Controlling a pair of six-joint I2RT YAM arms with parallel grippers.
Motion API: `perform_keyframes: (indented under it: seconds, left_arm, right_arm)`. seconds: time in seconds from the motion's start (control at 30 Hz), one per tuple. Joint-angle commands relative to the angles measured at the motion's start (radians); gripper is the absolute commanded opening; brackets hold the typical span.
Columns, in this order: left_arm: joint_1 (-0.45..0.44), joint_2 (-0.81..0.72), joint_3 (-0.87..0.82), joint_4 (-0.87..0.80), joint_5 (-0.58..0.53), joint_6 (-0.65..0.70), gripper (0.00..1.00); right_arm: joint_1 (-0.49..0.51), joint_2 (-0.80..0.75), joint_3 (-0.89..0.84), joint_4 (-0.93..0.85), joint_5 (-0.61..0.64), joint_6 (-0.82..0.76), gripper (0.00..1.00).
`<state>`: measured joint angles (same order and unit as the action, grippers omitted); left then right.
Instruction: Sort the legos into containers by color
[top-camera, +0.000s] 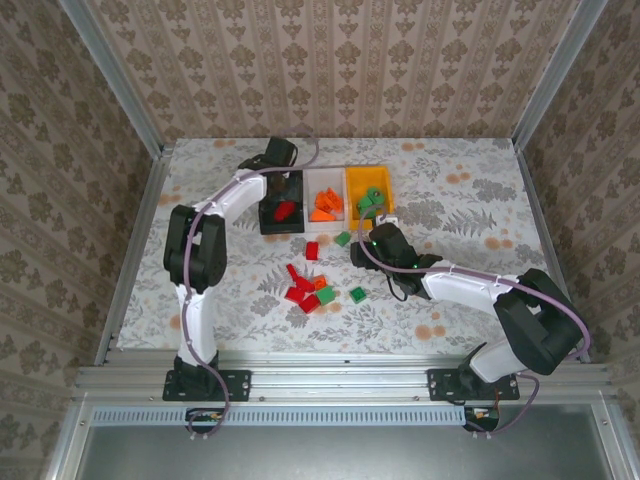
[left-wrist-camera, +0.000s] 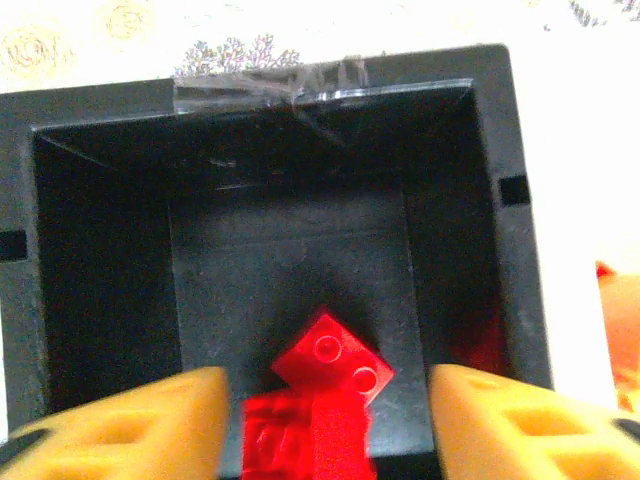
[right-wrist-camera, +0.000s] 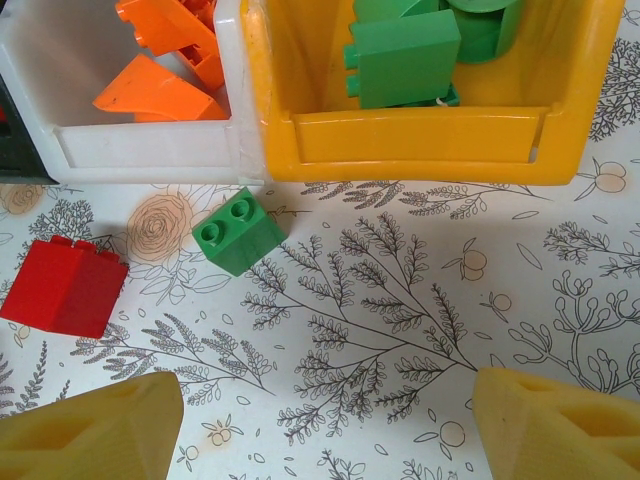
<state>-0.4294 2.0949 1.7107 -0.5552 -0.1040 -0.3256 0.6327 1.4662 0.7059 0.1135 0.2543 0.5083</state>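
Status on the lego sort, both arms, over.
Left gripper open over black bin, red bricks inside. Right gripper open, loose green brick ahead, near yellow bin. Path to it unobstructed.

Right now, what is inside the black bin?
Red bricks, at least two, lie on the floor of the black bin, by the jaws. The rest of the visible floor looks bare. The jaws cover the two nearest corners, so anything there cannot be seen.

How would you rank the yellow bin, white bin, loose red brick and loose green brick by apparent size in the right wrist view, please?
1. yellow bin
2. white bin, cropped by the frame
3. red brick
4. green brick, about half the size of the red
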Motion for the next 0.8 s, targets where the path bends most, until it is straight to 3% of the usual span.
perform_keyframes:
  seconds: [0.0, 0.1, 0.27, 0.37, 0.47, 0.77]
  left_arm:
    - [-0.001, -0.091, -0.015, 0.003, 0.052, 0.001, 0.65]
    - [-0.02, -0.221, -0.129, 0.045, 0.063, -0.012, 0.7]
    - [-0.151, -0.395, -0.365, 0.056, 0.042, -0.066, 0.85]
    - [-0.21, -0.448, -0.488, 0.072, 0.033, -0.129, 0.87]
    - [-0.243, -0.439, -0.536, 0.093, 0.036, -0.16, 0.87]
    - [-0.301, -0.239, -0.453, 0.082, 0.023, -0.143, 0.81]
  right_arm:
    - [-0.002, -0.015, 0.018, -0.011, -0.004, -0.007, 0.77]
    - [-0.002, -0.016, 0.018, -0.011, -0.003, -0.007, 0.77]
    - [-0.002, -0.016, 0.02, -0.015, 0.002, -0.008, 0.77]
    - [-0.002, -0.029, 0.015, -0.02, 0.026, -0.006, 0.77]
    - [-0.002, -0.038, 0.005, -0.011, 0.031, 0.002, 0.78]
    - [-0.004, -0.021, 0.014, -0.017, 0.03, 0.001, 0.78]
